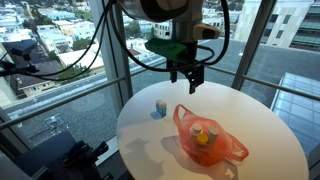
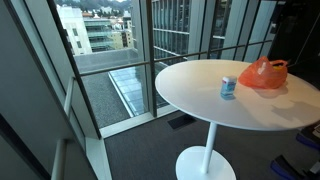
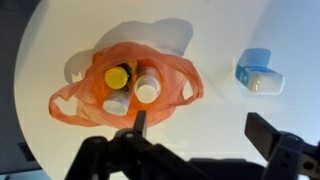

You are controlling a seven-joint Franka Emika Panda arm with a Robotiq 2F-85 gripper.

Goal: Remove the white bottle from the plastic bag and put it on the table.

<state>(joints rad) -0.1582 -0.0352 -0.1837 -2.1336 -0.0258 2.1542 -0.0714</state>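
An orange plastic bag (image 1: 210, 142) lies on the round white table (image 1: 260, 120); it also shows in an exterior view (image 2: 265, 73) and in the wrist view (image 3: 85, 98). Inside it stand a white-capped bottle (image 3: 147, 88), a yellow-capped bottle (image 3: 117, 76) and another pale bottle (image 3: 116, 103). My gripper (image 1: 187, 76) hangs open and empty above the table, behind the bag. In the wrist view my gripper (image 3: 200, 128) has its fingers spread wide, just beside the bag's edge.
A small blue and white container (image 1: 159, 107) stands on the table apart from the bag; it also shows in an exterior view (image 2: 228, 87) and in the wrist view (image 3: 260, 72). Glass walls and a railing (image 2: 120, 60) surround the table.
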